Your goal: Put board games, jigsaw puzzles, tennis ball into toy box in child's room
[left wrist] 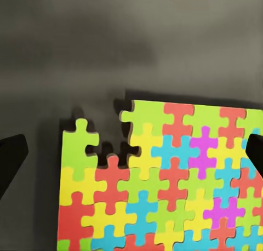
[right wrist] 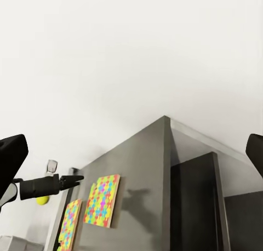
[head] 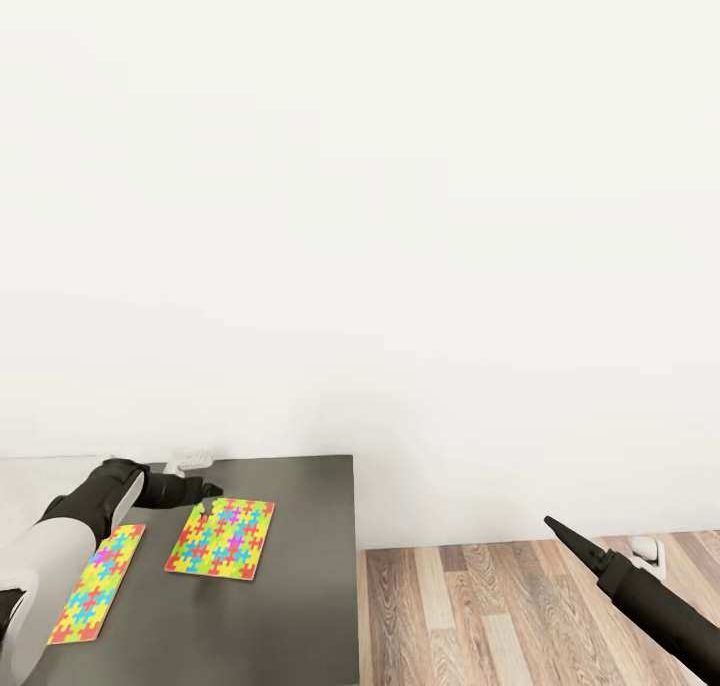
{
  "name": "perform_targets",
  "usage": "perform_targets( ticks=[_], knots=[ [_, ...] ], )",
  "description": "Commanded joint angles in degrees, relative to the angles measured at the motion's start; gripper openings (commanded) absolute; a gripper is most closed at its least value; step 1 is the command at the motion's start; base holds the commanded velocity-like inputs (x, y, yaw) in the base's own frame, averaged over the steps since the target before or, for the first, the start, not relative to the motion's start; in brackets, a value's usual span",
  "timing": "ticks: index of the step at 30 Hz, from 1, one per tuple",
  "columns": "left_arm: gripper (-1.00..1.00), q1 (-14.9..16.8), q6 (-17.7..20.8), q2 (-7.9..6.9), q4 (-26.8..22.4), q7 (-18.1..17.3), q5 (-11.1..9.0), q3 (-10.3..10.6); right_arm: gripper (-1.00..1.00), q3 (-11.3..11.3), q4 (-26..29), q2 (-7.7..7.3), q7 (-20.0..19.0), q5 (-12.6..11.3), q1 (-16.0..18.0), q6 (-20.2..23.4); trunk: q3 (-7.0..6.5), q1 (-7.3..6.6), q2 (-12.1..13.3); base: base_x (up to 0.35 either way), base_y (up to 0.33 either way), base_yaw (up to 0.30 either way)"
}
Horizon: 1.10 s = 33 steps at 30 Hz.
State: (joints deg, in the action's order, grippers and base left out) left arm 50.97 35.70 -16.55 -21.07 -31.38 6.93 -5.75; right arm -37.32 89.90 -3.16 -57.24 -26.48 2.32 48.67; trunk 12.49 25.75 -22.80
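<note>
Two multicoloured jigsaw puzzles lie flat on the dark grey table section [head: 300, 526]. One jigsaw puzzle [head: 221, 539] is nearer the middle, the other [head: 98, 582] lies to its left. My left gripper [head: 207, 490] hovers open just above the far edge of the middle puzzle [left wrist: 164, 185], its fingers [left wrist: 11, 158] spread wide on either side of a notch in that edge. In the right wrist view a yellow tennis ball [right wrist: 42, 199] peeks out behind my left arm. Over the floor, my right gripper [head: 556, 527] is open and empty. The toy box, board games and bed are out of view.
The table ends at a right edge [head: 354, 566], with wood-plank floor [head: 480, 616] beyond it. A plain white wall rises right behind the table. A small white part [head: 646, 552] sits on my right arm. The pale grey desk top [head: 40, 478] adjoins on the left.
</note>
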Motion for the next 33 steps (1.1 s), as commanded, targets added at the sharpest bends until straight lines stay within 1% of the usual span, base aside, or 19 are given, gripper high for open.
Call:
perform_targets(
  ticks=[1, 10, 33],
  knots=[
    [1.0, 0.0, 0.3, 0.06, 0.0, -0.4, 0.6, -0.5, 1.0, 0.0, 0.0, 0.0, -0.1, 0.0, 0.1, 0.3, 0.15, 0.03, -0.1, 0.0, 0.0, 0.0],
    [1.0, 0.0, 0.3, 0.03, 0.1, -0.4, 0.6, -0.5, 1.0, 0.0, 0.0, -0.05, -0.1, 0.0, 0.1, 0.3, 0.79, 0.03, -0.1, 0.0, 0.0, 0.0],
    [1.0, -0.2, 0.2, 0.01, 0.2, -0.4, 0.6, -0.5, 1.0, 0.0, 0.0, -0.01, -0.1, 0.2, 0.1, 0.3, 2.92, 0.03, -0.1, 0.0, 0.0, 0.0]
  ],
)
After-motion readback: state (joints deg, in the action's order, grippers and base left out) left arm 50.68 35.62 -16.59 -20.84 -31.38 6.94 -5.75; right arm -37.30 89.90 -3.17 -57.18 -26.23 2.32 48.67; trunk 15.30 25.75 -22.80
